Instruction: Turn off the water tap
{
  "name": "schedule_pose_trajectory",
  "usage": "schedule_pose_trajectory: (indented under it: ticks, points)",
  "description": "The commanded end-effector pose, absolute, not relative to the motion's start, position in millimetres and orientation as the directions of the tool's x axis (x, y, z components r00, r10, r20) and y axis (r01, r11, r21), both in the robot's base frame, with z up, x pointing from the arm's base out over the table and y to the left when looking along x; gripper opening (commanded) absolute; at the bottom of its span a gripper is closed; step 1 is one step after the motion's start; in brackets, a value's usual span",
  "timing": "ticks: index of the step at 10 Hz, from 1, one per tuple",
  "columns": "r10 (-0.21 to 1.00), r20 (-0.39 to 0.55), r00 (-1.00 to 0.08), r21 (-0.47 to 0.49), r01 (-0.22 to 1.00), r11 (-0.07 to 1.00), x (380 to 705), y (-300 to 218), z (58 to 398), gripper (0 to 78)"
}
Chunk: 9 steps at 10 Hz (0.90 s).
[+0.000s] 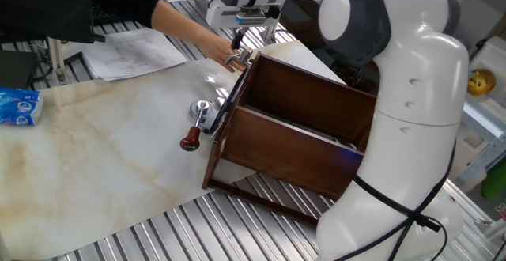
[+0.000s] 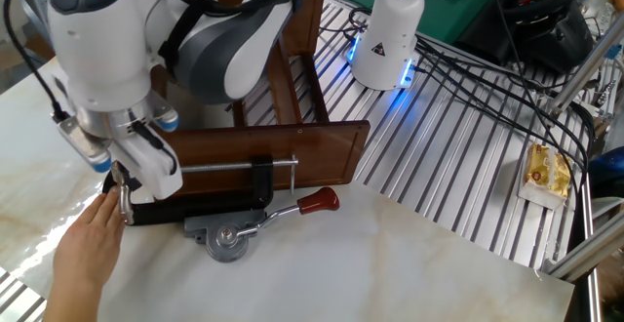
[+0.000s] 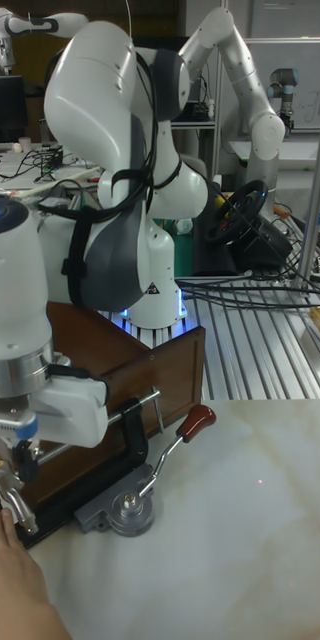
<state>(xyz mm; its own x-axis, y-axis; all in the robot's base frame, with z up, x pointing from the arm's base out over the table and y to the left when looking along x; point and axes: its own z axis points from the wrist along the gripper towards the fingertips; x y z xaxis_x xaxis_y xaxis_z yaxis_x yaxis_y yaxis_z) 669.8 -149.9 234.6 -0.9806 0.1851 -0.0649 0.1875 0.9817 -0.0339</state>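
My gripper (image 1: 237, 38) hangs directly above the water tap (image 1: 236, 58) at the far end of the dark brown wooden box (image 1: 300, 122), which lies on its side on the marble table (image 1: 95, 158). The water tap is a small silver piece fixed at the box's far corner; seen in the other fixed view, the water tap (image 2: 124, 191) sits just below my gripper (image 2: 122, 174), and in the tall fixed view it appears as a curved silver lever (image 3: 7, 490) at the near left end of the box. My fingers (image 3: 20, 462) reach down onto the lever's upper part, standing narrow; whether they actually clamp it I cannot tell.

A person's hand (image 2: 86, 244) reaches to the tap with fingers touching its silver lever. A black C-clamp (image 2: 261, 181) lies along the box's front panel. Just beside the clamp, on the table, stands a chrome fitting (image 2: 230, 239) carrying a lever with a dark red round knob (image 2: 319, 200). Papers (image 1: 130, 51) lie at the far left of the table.
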Motion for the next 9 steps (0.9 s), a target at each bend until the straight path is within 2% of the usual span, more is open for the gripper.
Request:
schedule_pose_trajectory:
  ticks: [1,9]
  points:
    - [0.193,-0.076,-0.978,-0.039,0.197,0.98,677.8,-153.2,234.5,0.0]
    - [0.216,-0.055,-0.975,-0.044,0.219,0.975,681.4,-157.9,226.5,0.0]
